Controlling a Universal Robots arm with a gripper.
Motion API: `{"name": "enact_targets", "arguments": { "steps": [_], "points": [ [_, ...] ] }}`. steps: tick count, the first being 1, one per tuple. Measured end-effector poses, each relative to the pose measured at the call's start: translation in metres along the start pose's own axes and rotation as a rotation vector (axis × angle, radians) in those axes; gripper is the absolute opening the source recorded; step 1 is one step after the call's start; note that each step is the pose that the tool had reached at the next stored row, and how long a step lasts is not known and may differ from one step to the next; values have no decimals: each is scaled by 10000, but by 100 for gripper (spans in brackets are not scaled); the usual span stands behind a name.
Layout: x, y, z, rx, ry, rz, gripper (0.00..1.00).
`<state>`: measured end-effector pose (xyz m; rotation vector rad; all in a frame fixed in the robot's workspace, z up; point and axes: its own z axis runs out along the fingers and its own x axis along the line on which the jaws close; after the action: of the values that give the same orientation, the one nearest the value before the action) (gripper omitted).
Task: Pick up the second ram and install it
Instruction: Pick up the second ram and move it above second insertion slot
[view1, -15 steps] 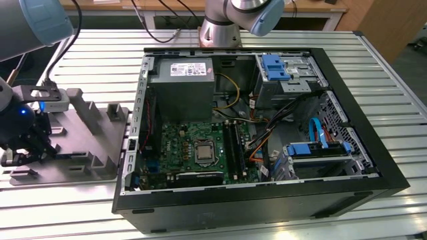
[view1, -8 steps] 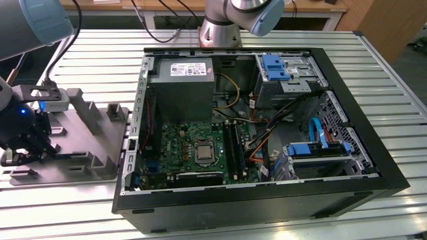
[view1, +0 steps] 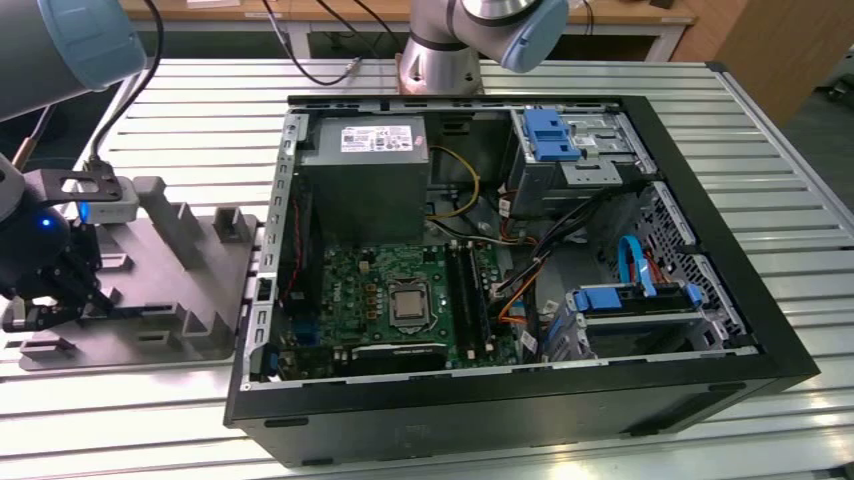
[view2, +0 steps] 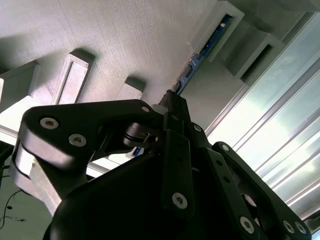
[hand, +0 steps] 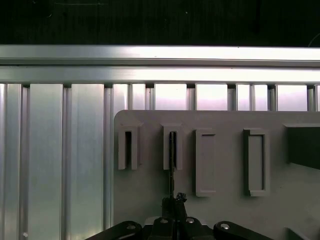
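Slatted metal bench (view1: 747, 150) carrying a grey parts tray (view1: 174, 335) beside an open computer case (view1: 467, 430), with the hand (hand: 172, 201) clenched on the second ram (view2: 199, 59) standing edgewise in a tray slot; best drawn straight out along the slot, without twisting.

table (view1: 747, 150): slatted aluminium | parts tray (view1: 174, 300): grey, slotted, at the exterior view's left, just beside the case | PC case (view1: 534, 410): black, side open | inside: green motherboard (view1: 358, 292), grey power supply (view1: 363, 185), blue drive bracket (view1: 547, 135), orange cables (view1: 514, 300)
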<state>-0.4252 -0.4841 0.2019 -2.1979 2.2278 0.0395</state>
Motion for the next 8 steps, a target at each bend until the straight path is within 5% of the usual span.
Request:
{"name": "enact_targets", "arguments": {
  "steps": [8],
  "points": [
    [0, 0, -3, 1, 0, 0, 11]
  ]
}}
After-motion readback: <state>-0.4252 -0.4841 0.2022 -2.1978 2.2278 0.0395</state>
